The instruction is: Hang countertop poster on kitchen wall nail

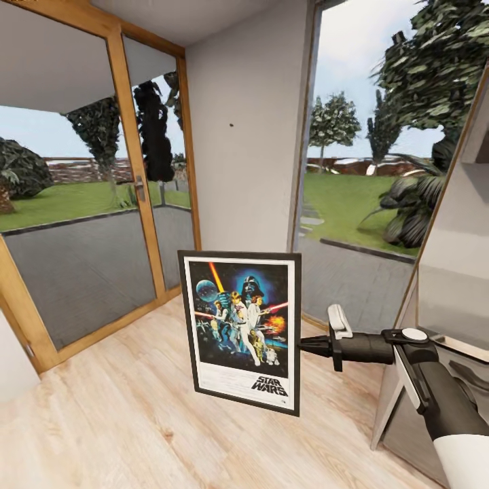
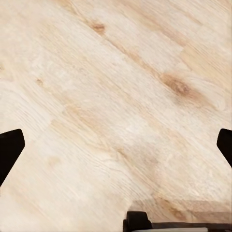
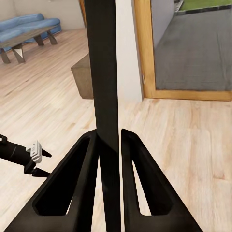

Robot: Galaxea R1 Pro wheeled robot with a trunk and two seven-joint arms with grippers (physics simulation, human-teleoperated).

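My left hand [image 2: 116,145] hangs over the wood floor [image 2: 111,82], fingers spread wide, nothing in it. The poster [image 1: 241,329] sits low-centre in head view, upright, long axis vertical w/ title at 6 o'clock, art facing me, slightly tilted. My right hand [image 1: 303,346] pinches its 3 o'clock edge so the face stays clear. Wall nail [image 1: 231,125] is at 12 o'clock above, well apart.

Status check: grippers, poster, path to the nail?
Right gripper shut on poster edge, held upright. Left gripper open over wooden floor. Wall nail ahead, above poster; nothing between.
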